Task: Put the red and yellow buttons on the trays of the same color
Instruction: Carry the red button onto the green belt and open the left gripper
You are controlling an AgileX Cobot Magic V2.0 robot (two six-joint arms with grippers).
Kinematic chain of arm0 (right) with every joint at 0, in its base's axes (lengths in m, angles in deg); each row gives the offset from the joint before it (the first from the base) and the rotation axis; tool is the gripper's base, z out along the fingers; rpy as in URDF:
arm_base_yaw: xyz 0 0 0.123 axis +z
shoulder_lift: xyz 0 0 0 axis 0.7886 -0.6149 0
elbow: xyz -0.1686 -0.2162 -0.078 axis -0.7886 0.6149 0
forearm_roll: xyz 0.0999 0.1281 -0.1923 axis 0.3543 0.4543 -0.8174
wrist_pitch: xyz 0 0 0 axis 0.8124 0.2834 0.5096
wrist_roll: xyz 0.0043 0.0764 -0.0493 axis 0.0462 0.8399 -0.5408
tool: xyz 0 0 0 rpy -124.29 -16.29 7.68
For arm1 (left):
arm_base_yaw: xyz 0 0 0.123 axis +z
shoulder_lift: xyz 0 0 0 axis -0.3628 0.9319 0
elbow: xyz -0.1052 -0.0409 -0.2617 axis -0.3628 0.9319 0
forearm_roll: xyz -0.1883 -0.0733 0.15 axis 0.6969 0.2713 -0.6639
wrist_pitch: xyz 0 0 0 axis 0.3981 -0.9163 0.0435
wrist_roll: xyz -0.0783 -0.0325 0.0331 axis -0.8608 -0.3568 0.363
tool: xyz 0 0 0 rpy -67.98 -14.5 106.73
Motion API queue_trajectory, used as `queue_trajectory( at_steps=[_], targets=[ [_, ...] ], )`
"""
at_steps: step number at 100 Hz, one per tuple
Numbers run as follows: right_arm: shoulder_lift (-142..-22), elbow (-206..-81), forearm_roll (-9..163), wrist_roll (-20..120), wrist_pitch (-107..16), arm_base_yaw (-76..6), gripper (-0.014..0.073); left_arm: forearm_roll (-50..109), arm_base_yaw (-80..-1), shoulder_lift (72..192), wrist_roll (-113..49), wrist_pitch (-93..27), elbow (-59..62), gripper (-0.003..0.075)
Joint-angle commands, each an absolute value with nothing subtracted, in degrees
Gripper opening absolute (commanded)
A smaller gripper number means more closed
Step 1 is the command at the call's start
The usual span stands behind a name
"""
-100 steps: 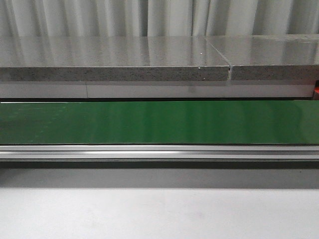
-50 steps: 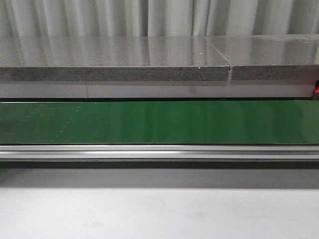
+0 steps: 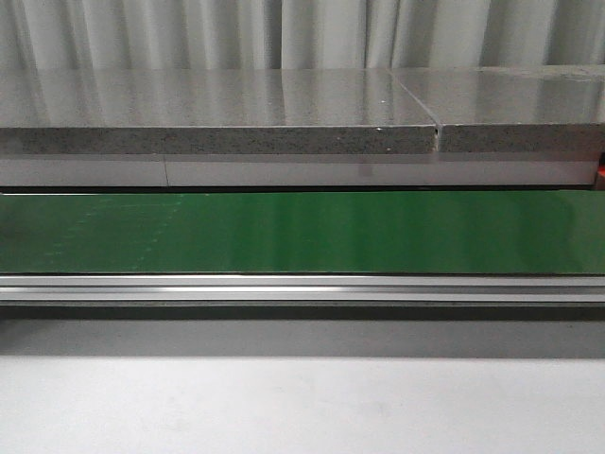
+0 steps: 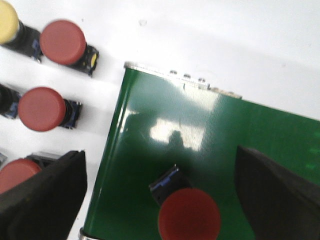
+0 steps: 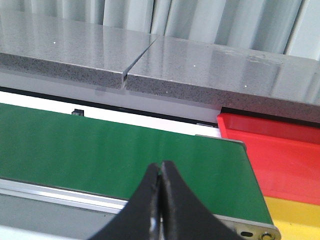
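Observation:
In the left wrist view a red button point(image 4: 189, 216) with a black base lies on the end of the green belt point(image 4: 165, 115). My left gripper point(image 4: 160, 172) hangs open above it, its black fingers point(image 4: 45, 200) wide apart on either side and not touching it. More red buttons point(image 4: 62, 41) point(image 4: 41, 108) point(image 4: 15, 172) and a yellow button point(image 4: 7, 22) stand on the white table beside the belt. In the right wrist view my right gripper point(image 5: 160, 169) is shut and empty over the belt's near edge. Beyond the belt's end sit the red tray point(image 5: 280, 150) and the yellow tray point(image 5: 295, 217).
The front view shows only the green belt point(image 3: 302, 232), its aluminium rail point(image 3: 302, 288) and grey stone slabs point(image 3: 217, 104) behind; no arm or button shows there. White table point(image 3: 302, 407) lies in front of the belt.
Faint dotted marks on the left part of the belt have drifted to the right in the front view. My left gripper has opened wider and risen slightly.

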State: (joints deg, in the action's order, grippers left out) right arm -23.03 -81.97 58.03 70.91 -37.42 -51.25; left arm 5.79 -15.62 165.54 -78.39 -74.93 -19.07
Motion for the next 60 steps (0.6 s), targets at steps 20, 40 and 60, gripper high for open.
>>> queue_trajectory(
  at_steps=[20,40,60],
  targets=[
    [-22.24,-82.52,57.46,70.68,-32.51,-51.12,-0.0069,7.42,-16.04,159.69,-80.07,-72.84,-24.29,0.0597],
    [-22.24,-82.52,57.46,70.68,-32.51,-51.12,-0.0069,6.89,-14.54,154.66,-81.31,-72.33,-21.4,0.0597],
    [-22.24,-82.52,57.46,70.68,-32.51,-51.12,-0.0069,4.92,-9.6,146.21,-84.85,-70.76,-12.56,0.0597]
  ],
)
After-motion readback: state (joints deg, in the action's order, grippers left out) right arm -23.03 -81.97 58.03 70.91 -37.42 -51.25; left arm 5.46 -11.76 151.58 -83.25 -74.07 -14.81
